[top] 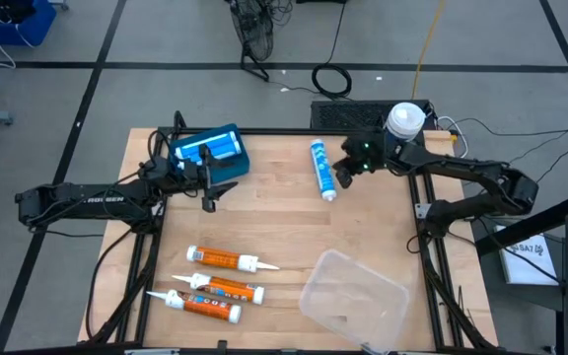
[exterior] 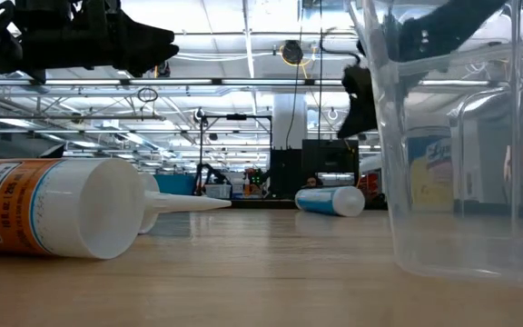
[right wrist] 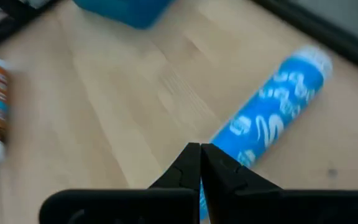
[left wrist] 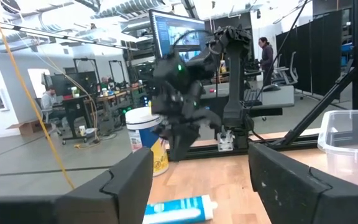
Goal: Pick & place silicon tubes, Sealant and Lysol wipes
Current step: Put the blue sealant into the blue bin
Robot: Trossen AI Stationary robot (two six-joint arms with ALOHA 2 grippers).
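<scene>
A blue-and-white sealant tube lies on its side on the far part of the wooden table. My right gripper hangs shut just above it and to its right, holding nothing; its wrist view shows the closed fingertips over the tube. The Lysol wipes canister stands upright at the table's far right corner. Three orange silicone tubes lie on their sides at the near left. My left gripper hovers open and empty at the left, beside a blue box.
A clear plastic container stands at the near right, close in front of the low camera. The blue box sits at the far left. Bare wood lies in the table's middle, between the sealant tube and the orange tubes.
</scene>
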